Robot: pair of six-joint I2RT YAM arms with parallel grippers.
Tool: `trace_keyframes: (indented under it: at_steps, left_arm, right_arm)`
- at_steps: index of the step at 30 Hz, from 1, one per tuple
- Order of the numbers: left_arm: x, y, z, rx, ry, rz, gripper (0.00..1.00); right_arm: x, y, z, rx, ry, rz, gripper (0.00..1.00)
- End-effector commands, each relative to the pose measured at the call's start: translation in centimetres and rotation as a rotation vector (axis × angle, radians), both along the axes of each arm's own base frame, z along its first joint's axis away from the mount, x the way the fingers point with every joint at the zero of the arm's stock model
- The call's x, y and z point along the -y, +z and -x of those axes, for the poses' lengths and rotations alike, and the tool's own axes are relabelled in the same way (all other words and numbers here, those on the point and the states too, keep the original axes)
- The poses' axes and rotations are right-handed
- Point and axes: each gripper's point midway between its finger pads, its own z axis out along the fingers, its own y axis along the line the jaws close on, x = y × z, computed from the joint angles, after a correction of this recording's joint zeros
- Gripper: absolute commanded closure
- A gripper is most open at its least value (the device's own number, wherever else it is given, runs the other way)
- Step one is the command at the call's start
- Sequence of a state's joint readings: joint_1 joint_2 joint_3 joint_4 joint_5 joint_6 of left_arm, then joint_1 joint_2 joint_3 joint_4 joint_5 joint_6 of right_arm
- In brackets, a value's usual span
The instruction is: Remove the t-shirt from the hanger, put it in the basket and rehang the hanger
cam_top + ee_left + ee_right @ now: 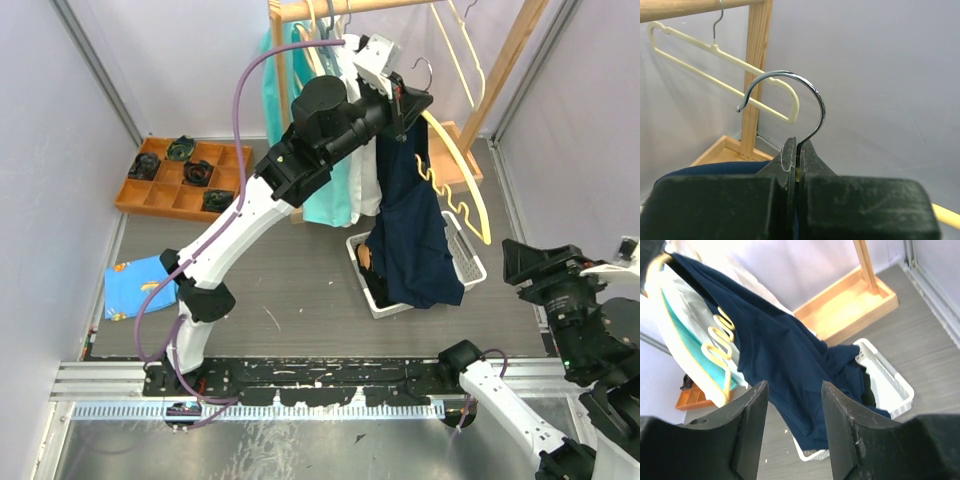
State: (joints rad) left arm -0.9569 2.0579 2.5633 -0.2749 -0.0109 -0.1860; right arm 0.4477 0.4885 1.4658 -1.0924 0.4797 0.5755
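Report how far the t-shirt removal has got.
Done: the left gripper has the cream plastic hanger off the wooden rail by its metal hook. In hand: the navy t-shirt hangs from one hanger arm, the other bare, its hem reaching the white basket. Left: the open right gripper must pull it free.

This is a lab test cell. Plain pale partition walls [50, 150] enclose a grey wood-grain tabletop [300, 280], with a slotted aluminium rail [110, 375] along the front

Your left arm stretches toward 1 o'clock, its hand [797, 150] pinched tight (fingers flush); your right hand [792, 390], down at 4 o'clock, has its fingers parted.
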Motion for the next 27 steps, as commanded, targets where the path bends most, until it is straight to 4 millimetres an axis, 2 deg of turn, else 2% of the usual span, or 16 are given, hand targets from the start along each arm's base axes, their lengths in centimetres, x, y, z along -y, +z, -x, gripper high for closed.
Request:
trace_keyframes:
  at_steps: [1, 5, 12, 18, 27]
  left_arm:
    - [-0.5, 2.0, 1.6, 0.076, -0.036, 0.008, 1.0]
    - [0.6, 0.0, 1.9, 0.079, -0.034, -0.062, 1.0]
    - [1.9, -2.9, 2.1, 0.083, -0.025, -0.172, 1.0]
    - [2.9, -4.7, 2.7, 0.086, -0.033, -0.231, 1.0]
    - [3.8, -6.1, 3.0, 0.077, -0.042, -0.27, 1.0]
  right_arm:
    - [1.4, 5.2, 0.2, 0.141, -0.044, 0.053, 0.47]
    - [0.2, 7.5, -0.4, 0.176, 0.018, 0.092, 0.45]
    - [-3.5, 8.5, -3.8, 0.116, 0.147, 0.169, 0.42]
    - [-5.6, 7.6, -6.6, 0.032, 0.202, 0.234, 0.4]
    - [-7.5, 6.3, -7.8, -0.022, 0.281, 0.253, 0.38]
